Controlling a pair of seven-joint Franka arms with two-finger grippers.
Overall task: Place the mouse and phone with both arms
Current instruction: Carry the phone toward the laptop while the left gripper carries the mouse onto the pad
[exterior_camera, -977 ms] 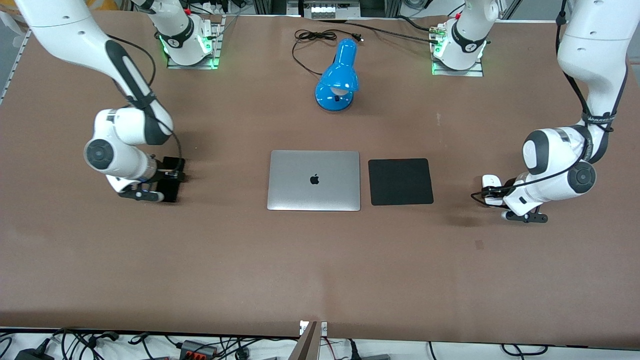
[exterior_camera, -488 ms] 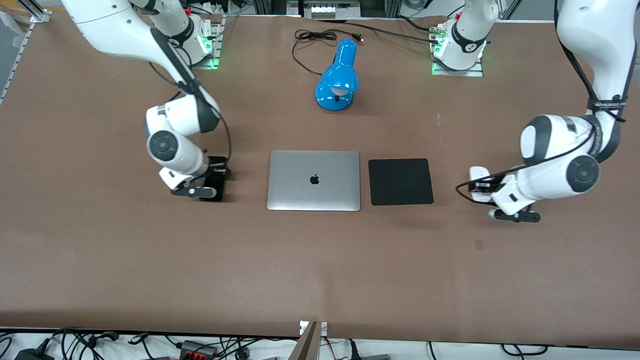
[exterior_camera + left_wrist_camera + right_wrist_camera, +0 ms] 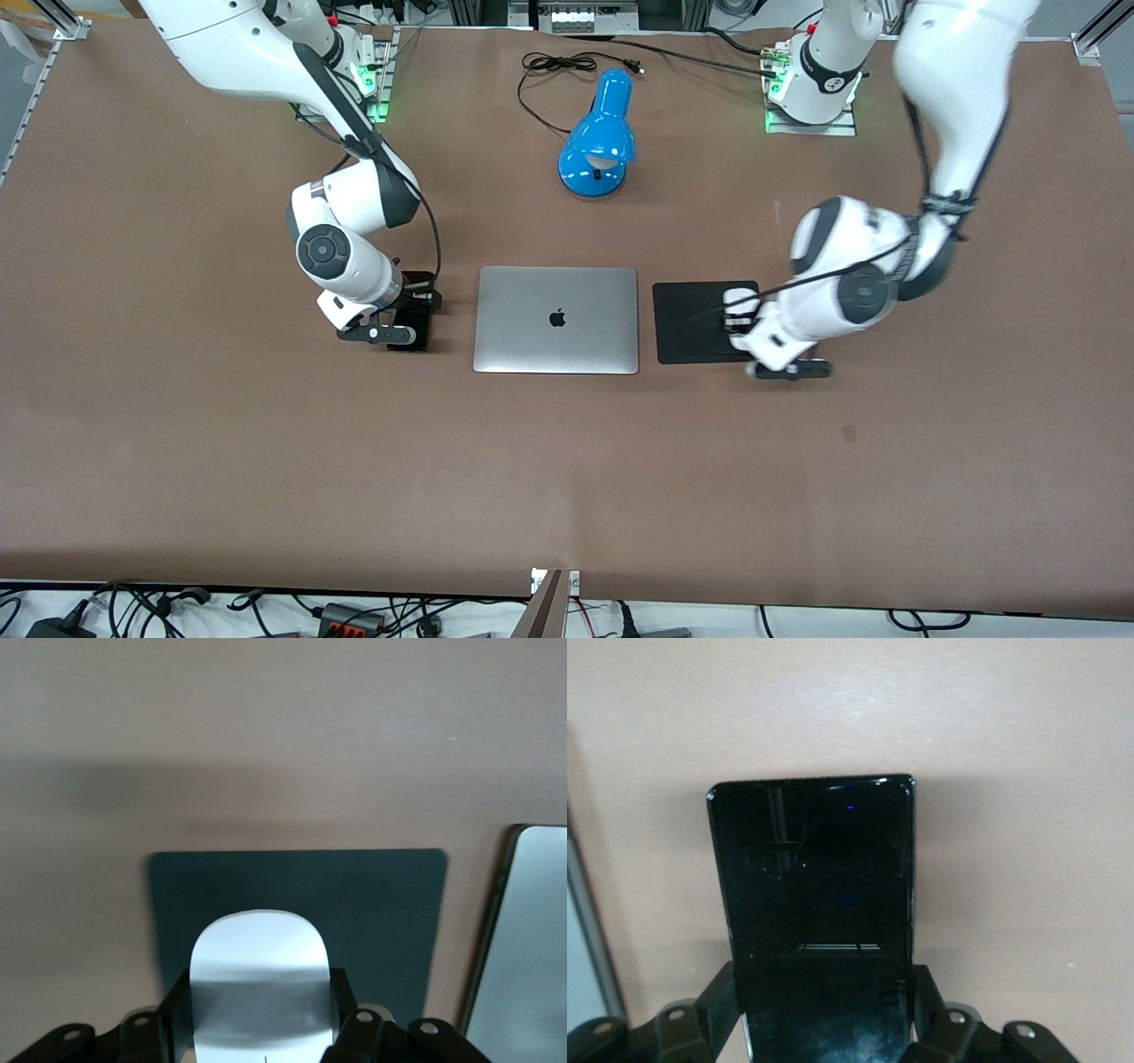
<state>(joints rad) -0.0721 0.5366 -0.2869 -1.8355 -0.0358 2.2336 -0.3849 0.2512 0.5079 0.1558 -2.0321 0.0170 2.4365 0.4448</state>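
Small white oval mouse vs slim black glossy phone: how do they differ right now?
Look: the small white oval mouse is pale and rounded; the slim black glossy phone is dark, flat and rectangular.
Holder: the left gripper grips the mouse; the right gripper grips the phone.
Place: the mouse is over the matte black mouse pad; the phone is over bare brown table beside the closed silver laptop.
Shared: each is clamped by its sides.

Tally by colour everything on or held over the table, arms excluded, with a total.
Black: 2, the phone in the right gripper beside the laptop, and the mouse pad.
White: 1, the mouse in the left gripper over the pad.
Silver: 1, the laptop.
Blue: 1, the lamp.
Total: 5.
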